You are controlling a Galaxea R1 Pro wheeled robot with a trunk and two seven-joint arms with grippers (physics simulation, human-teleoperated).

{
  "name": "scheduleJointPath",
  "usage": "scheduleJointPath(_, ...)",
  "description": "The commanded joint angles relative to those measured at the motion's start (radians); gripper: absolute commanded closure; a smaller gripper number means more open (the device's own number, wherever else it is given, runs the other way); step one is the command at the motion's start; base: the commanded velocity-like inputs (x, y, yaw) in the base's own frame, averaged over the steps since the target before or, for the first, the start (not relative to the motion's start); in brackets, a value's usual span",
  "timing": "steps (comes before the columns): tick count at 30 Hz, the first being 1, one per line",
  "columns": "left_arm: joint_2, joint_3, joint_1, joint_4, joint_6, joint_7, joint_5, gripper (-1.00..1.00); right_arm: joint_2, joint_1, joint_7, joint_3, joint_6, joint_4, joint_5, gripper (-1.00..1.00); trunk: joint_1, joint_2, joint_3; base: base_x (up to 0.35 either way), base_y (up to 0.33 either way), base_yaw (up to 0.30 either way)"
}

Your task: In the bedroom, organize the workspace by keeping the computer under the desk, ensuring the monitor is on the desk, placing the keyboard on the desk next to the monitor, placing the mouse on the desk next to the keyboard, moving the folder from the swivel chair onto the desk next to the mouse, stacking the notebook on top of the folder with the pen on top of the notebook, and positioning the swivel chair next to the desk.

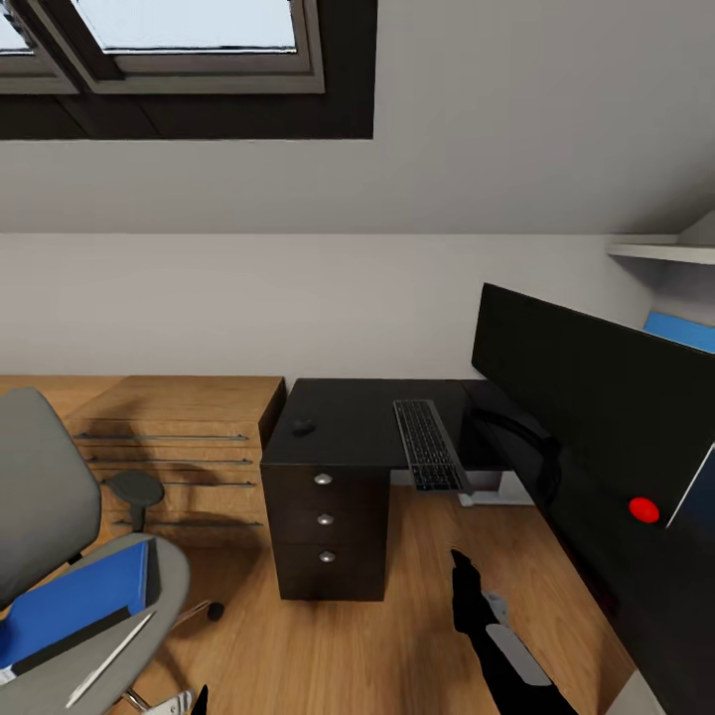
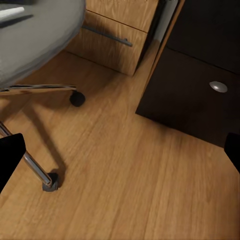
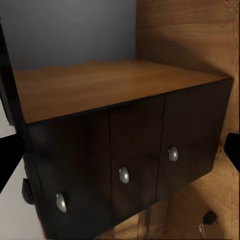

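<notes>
Floor [image 1: 397, 645]: open wood between swivel chair [image 1: 60, 556] and desk [image 1: 348, 427] drawer unit.
Keyboard [image 1: 429, 444]: overhangs desk's front edge.
Grippers: both spread.

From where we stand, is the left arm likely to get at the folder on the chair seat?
Probably yes. The folder lies uncovered on the swivel chair seat at the robot's left, with the pen beside it. The left claw hangs low over the floor and must rise first.

No readable text, label or number appears anywhere.
</notes>
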Motion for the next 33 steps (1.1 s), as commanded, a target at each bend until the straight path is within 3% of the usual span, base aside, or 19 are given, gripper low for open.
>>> scheduleJointPath(1,0.0,-0.007,-0.001,0.001,-0.002,-0.006,0.011,-1.0,0.001,-0.001,0.005,-0.002,-0.005,0.017,0.013,-1.0,-0.004,0.007,0.002,0.0,0.0,0.0)
scheduleJointPath(2,0.0,-0.007,-0.001,0.001,-0.002,-0.006,0.011,-1.0,0.001,-0.001,0.006,-0.002,-0.009,0.033,0.038,-1.0,-0.008,0.014,0.005,0.0,0.0,0.0)
scheduleJointPath(3,0.0,-0.007,-0.001,0.001,-0.002,-0.006,0.011,-1.0,0.001,-0.001,0.006,-0.003,-0.018,0.061,0.093,-1.0,-0.012,0.021,0.008,0.0,0.0,0.0)
scheduleJointPath(13,0.0,-0.007,-0.001,0.001,-0.001,-0.005,0.011,-1.0,0.0,-0.001,0.007,-0.004,-0.077,0.186,0.383,-1.0,-0.05,0.091,0.04,0.0,0.0,0.0)
scheduleJointPath(14,-0.001,-0.007,-0.001,0.001,-0.001,-0.004,0.011,-1.0,0.0,-0.001,0.008,-0.004,-0.091,0.22,0.434,-1.0,-0.054,0.098,0.043,0.0,0.0,0.0)
scheduleJointPath(19,-0.002,-0.007,-0.001,0.001,0.017,-0.004,0.011,-1.0,0.001,-0.001,0.009,-0.003,-0.131,0.303,0.562,-1.0,-0.073,0.133,0.059,0.0,0.0,0.0)
scheduleJointPath(22,-0.002,-0.008,-0.001,0.001,0.075,-0.004,0.01,-1.0,0.001,-0.001,0.011,-0.002,-0.156,0.337,0.652,-1.0,-0.085,0.154,0.068,0.0,0.0,0.0)
scheduleJointPath(23,-0.002,-0.008,-0.001,0.001,0.13,-0.005,0.01,-1.0,0.001,-0.001,0.011,0.003,-0.172,0.354,0.722,-1.0,-0.088,0.161,0.071,0.0,0.0,0.0)
scheduleJointPath(27,-0.002,-0.009,-0.001,0.0,0.237,-0.005,0.007,-1.0,0.002,-0.001,0.012,0.013,-0.203,0.394,0.874,-1.0,-0.104,0.189,0.084,0.0,0.0,0.0)
scheduleJointPath(30,-0.002,-0.01,-0.001,0.0,0.282,-0.006,0.005,-1.0,0.003,-0.001,0.012,0.017,-0.225,0.429,0.981,-1.0,-0.115,0.21,0.093,0.0,0.0,0.0)
scheduleJointPath(31,-0.002,-0.009,-0.001,0.0,0.299,-0.005,0.004,-1.0,0.004,-0.001,0.012,0.018,-0.241,0.45,1.044,-1.0,-0.119,0.217,0.096,0.0,0.0,0.0)
scheduleJointPath(33,-0.002,-0.009,-0.001,0.0,0.31,-0.005,0.004,-1.0,0.004,-0.001,0.011,0.019,-0.259,0.468,1.097,-1.0,-0.127,0.231,0.102,0.0,0.0,0.0)
